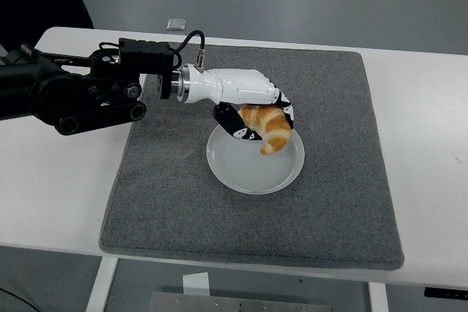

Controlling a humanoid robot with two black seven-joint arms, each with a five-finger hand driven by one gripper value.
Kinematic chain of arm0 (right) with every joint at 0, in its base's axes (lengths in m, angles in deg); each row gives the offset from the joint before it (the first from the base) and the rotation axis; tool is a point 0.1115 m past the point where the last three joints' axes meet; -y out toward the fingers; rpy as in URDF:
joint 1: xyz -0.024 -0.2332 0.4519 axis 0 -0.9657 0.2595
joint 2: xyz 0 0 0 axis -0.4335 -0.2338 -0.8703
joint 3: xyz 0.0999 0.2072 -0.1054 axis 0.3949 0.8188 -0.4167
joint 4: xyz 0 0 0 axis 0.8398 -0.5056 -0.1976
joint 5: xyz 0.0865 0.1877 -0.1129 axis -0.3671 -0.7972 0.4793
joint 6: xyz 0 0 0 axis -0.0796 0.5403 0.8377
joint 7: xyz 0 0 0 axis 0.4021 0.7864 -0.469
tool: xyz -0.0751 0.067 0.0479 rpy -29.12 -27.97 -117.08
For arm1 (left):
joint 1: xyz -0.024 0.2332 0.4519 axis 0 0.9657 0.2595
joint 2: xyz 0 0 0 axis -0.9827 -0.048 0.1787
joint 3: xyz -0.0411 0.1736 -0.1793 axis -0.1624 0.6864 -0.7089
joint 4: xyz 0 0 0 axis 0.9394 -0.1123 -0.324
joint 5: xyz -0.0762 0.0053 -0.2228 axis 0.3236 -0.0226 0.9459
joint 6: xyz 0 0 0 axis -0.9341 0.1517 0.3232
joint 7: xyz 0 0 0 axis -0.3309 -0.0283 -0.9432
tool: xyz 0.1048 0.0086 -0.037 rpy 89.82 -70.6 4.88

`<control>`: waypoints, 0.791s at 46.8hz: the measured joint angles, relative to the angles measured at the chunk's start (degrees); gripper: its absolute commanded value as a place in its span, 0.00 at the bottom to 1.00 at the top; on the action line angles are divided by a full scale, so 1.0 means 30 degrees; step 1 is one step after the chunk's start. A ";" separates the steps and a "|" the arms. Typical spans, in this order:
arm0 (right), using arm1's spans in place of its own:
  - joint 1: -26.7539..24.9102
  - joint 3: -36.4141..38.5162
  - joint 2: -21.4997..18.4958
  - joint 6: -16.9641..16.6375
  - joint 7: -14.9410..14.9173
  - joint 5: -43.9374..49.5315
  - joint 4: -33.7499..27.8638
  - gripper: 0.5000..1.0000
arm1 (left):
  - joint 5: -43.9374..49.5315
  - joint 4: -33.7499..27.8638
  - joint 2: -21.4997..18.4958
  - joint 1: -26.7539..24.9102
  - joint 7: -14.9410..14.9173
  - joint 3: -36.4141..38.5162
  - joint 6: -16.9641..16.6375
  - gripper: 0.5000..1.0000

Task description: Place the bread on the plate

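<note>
Left hand (248, 107), white-shelled, has its fingers curled around a golden croissant (268, 127) and holds it over the far half of the white plate (241, 177). The plate sits centrally on a grey mat (168, 202) covering the white table (58, 188).

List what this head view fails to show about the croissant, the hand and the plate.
- Whether the croissant touches the plate: one high view, no side angle.
- Croissant's upper end: covered by the left hand.
- Plate's far rim: hidden under the hand.
- Small object at the table's far edge: too small to identify.
- Right arm: out of frame.
</note>
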 measured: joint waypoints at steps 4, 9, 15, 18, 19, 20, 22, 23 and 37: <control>0.0002 0.0001 0.0000 0.0000 0.0001 0.0000 0.0000 0.90 | -0.0231 0.0385 0.0331 0.0352 -0.0001 0.0020 -0.0033 0.00; 0.0004 0.0001 0.0000 0.0000 0.0003 0.0000 0.0000 0.90 | -0.0541 0.0933 0.0760 0.0701 -0.0001 0.0030 -0.0040 0.00; 0.0004 0.0001 0.0000 0.0000 0.0006 0.0000 0.0000 0.90 | -0.0863 0.1432 0.0992 0.1115 -0.0021 0.0035 -0.0095 0.00; 0.0005 0.0001 0.0000 0.0000 0.0006 0.0000 0.0000 0.90 | -0.0924 0.1825 0.1299 0.1296 -0.0031 0.0037 -0.0099 0.00; 0.0004 0.0001 0.0000 0.0000 0.0007 0.0000 0.0000 0.90 | -0.0937 0.1930 0.1377 0.1330 -0.0032 0.0036 -0.0099 0.00; 0.0004 0.0001 0.0000 0.0000 0.0005 0.0000 0.0000 0.90 | -0.0949 0.2048 0.1464 0.1388 -0.0033 0.0036 -0.0100 0.00; 0.0004 0.0001 0.0000 0.0000 0.0002 0.0000 0.0000 0.90 | -0.0993 0.2206 0.1600 0.1474 -0.0033 0.0037 -0.0100 0.00; 0.0005 0.0001 0.0000 0.0000 -0.0001 0.0000 -0.0001 0.90 | -0.1027 0.2317 0.1688 0.1524 -0.0032 0.0036 -0.0100 0.00; 0.0003 0.0001 0.0000 0.0000 0.0005 0.0000 0.0000 0.90 | -0.1268 0.3207 0.2496 0.2043 -0.0070 0.0059 -0.0100 0.00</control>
